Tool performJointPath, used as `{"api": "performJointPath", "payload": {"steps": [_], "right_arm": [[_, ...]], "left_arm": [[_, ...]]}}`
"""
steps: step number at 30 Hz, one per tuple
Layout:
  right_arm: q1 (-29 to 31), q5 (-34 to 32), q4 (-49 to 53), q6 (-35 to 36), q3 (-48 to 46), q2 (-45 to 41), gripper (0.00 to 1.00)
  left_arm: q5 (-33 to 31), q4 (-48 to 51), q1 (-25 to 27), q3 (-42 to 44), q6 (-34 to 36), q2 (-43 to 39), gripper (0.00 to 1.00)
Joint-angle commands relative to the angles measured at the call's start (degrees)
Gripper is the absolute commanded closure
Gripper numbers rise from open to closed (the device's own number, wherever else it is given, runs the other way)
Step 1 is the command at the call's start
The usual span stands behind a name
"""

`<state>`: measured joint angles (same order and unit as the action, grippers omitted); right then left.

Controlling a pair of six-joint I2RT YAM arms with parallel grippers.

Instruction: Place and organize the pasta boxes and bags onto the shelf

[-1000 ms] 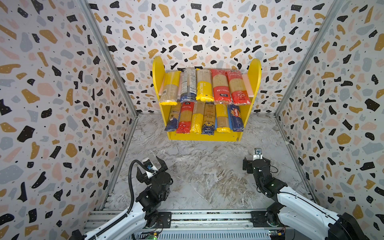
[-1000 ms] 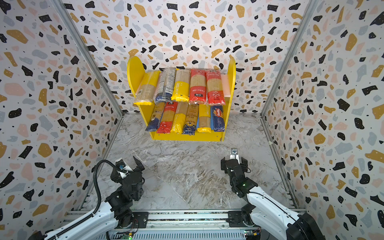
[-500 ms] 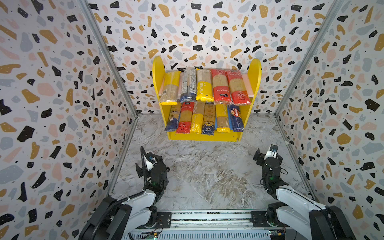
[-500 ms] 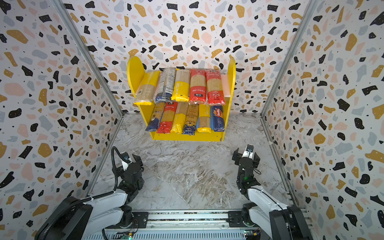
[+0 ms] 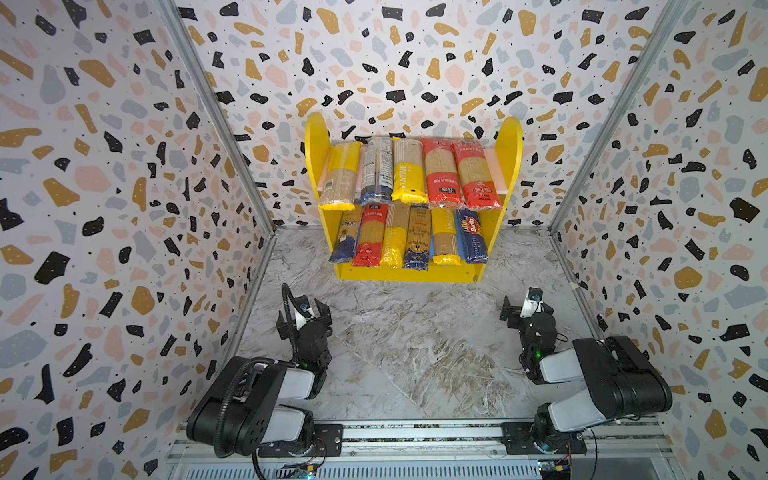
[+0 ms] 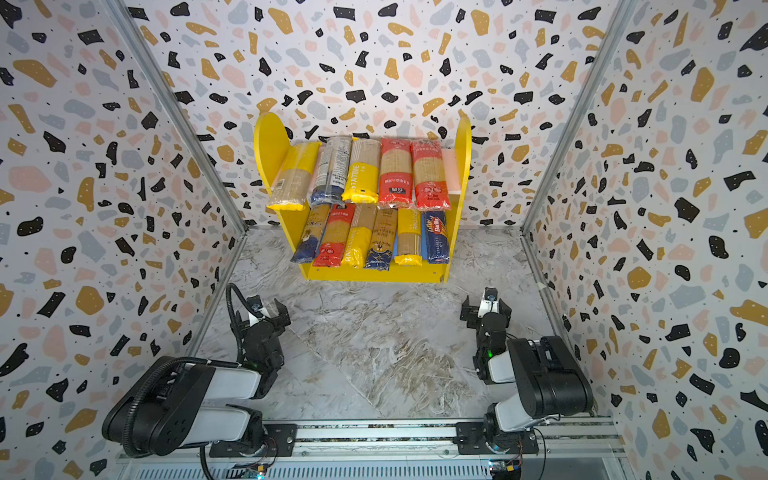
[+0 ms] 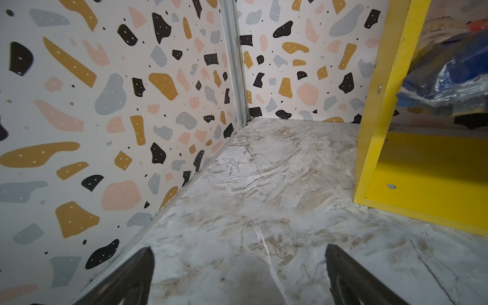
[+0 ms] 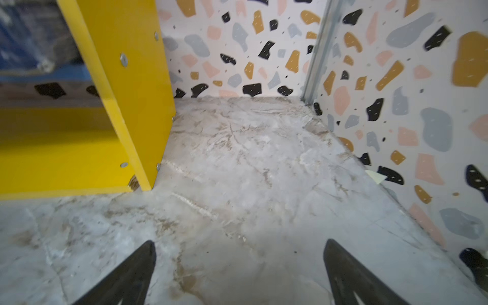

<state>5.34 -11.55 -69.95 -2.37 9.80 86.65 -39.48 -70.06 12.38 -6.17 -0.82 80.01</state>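
My left claw (image 7: pixel 238 247) and right claw (image 8: pixel 239 240) gape wide, empty, over the desk (image 5: pixel 415 353); spaghetti packs (image 5: pixel 409 174) fill the shelf (image 5: pixel 316 137).

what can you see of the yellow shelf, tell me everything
The shelf is a small two-tier rack, seemingly painted board: yellow round-topped side panels, pink upper board, blue lower board. It stands upright on the marbled table by the back wall. Five pasta packs lie on top, overhanging the front; six below.
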Motion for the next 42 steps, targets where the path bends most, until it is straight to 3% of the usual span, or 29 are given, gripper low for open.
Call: {"api": "performJointPath", "payload": {"steps": [1,5,42], "right_arm": [[-1.0,4.7,-3.1,1.2,1.4,-0.9,0.01],[-0.9,4.6,-2.8,1.4,1.5,-1.1,0.01],[0.0,3.2,-2.9,2.0,1.4,-1.0,0.01]], "left_arm": [[5.1,-3.2,-1.5,-1.7,-0.7,0.7,0.00],[8.6,-0.3,-3.8,-2.9,-2.0,0.5,0.00],[8.6,-0.2,-3.8,-2.5,-2.1,-0.1,0.00]]}}
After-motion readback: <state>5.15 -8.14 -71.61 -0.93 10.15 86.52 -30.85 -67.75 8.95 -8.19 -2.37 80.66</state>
